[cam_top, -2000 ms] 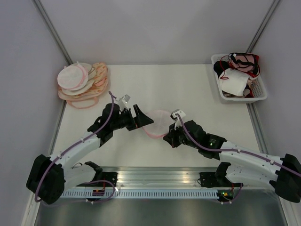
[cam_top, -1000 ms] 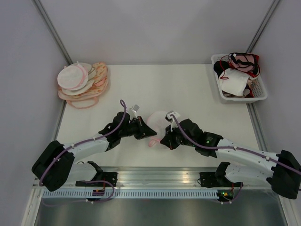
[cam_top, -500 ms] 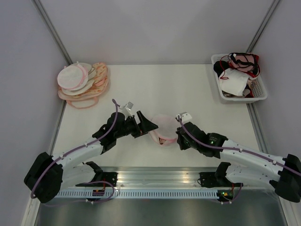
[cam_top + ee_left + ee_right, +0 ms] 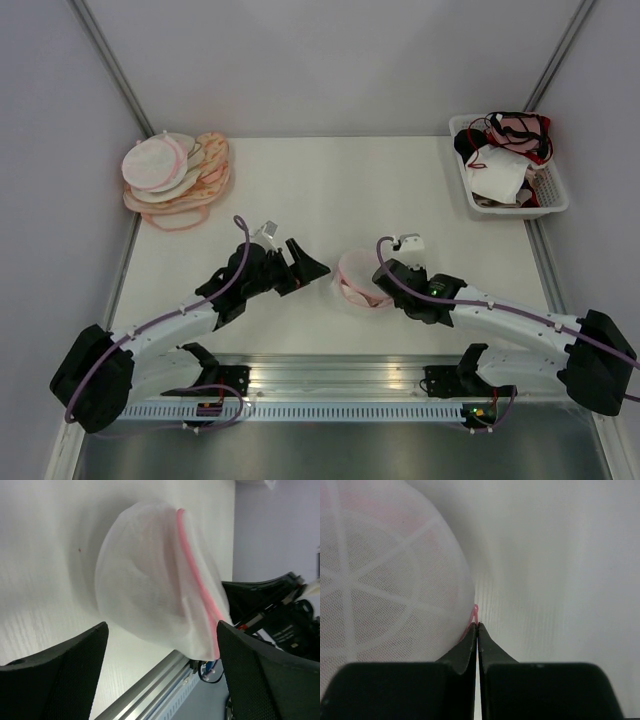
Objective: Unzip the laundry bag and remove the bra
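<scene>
Looking down from above, the laundry bag (image 4: pixel 358 282) lies on the table (image 4: pixel 340 180) near its front edge, between the two arms. The left gripper (image 4: pixel 318 268) is spread just beside it, not touching; the right gripper (image 4: pixel 388 292) sits at its other side. A pile of pouches (image 4: pixel 175 170) and a basket (image 4: pixel 520 211) occupy the far corners, so there is open room behind the bag.

From the left wrist, the bag stands tilted on edge, its pink rim (image 4: pixel 192 565) uppermost, framed by wide-apart jaws.

From the right wrist, the jaws are pressed together on a bit of that rim. A pinkish shade (image 4: pixel 375 507) behind the mesh is probably the bra. The mesh looks light and limp, so the rim or zip tab is the firmer hold.
</scene>
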Tool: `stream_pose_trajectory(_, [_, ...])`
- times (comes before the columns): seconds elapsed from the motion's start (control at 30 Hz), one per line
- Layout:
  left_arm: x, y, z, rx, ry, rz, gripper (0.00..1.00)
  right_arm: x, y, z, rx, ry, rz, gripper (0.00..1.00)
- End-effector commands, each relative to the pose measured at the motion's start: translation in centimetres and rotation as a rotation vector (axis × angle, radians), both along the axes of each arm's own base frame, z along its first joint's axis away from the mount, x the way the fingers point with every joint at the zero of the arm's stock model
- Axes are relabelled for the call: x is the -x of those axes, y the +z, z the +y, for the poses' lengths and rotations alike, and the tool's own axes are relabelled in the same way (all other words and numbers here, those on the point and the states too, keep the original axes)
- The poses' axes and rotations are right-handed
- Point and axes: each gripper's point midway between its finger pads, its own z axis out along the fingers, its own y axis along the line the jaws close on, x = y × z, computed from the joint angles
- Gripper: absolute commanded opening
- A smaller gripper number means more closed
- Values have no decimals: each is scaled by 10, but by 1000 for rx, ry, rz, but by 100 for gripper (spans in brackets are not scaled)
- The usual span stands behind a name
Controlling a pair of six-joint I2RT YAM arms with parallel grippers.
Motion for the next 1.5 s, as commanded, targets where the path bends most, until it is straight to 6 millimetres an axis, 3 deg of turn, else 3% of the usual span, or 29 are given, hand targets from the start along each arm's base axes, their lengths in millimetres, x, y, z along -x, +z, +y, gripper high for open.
stream_pose_trajectory(0.0, [7,-16,-9,-1,-88,-18,91,-17,17,-3,-16,-93,-78,0])
stream_pose_trajectory(0.07, [10,-20,-14,-1,-117,-14,87,-19,14,-1,-20,-93,-70,0])
stream_pose_trajectory(0.23, [9,-39,-16,-39,-127,-5,86,-19,3,9,-35,-71,-40,0])
stream_pose_trajectory(0.5, [-1,-27,-49,47,-181,-22,81,-19,-3,22,-88,-34,-30,0])
stream_pose_trajectory(0.6, [-4,-23,-63,76,-215,-25,68,-19,-4,26,-106,-26,-27,1])
stream_pose_trajectory(0.67, [-4,-23,-67,90,-225,-29,54,-19,-6,28,-109,-23,-18,1])
stream_pose_trajectory(0.7, [-4,-23,-68,96,-223,-22,48,-20,-6,30,-116,-19,-19,0])
stream_pose_trajectory(0.73, [-3,-24,-68,96,-225,-20,36,-20,-8,29,-110,-22,-17,0])
stream_pose_trajectory(0.9, [-2,-19,-65,88,-222,-36,5,-20,-3,25,-110,-40,-34,0])
stream_pose_trajectory(0.93, [-2,-18,-64,82,-218,-39,2,-22,7,23,-125,-46,-63,6])
stream_pose_trajectory(0.97, [-2,-17,-62,76,-214,-41,2,-22,12,22,-131,-43,-76,19])
stream_pose_trajectory(1.0, [-2,-16,-59,60,-207,-45,2,-22,26,20,-159,-36,-105,45])
stream_pose_trajectory(1.17, [-1,-6,-49,4,-193,-61,2,-15,83,25,-240,85,-168,89])
stream_pose_trajectory(1.23, [-2,-1,-44,-36,-186,-74,2,-9,96,30,-269,139,-162,98])
stream_pose_trajectory(1.33, [-3,9,-39,-75,-181,-94,2,-12,114,45,-301,208,-181,98])
stream_pose_trajectory(1.47, [-1,16,-38,-94,-197,-108,2,-23,123,73,-333,270,-189,98])
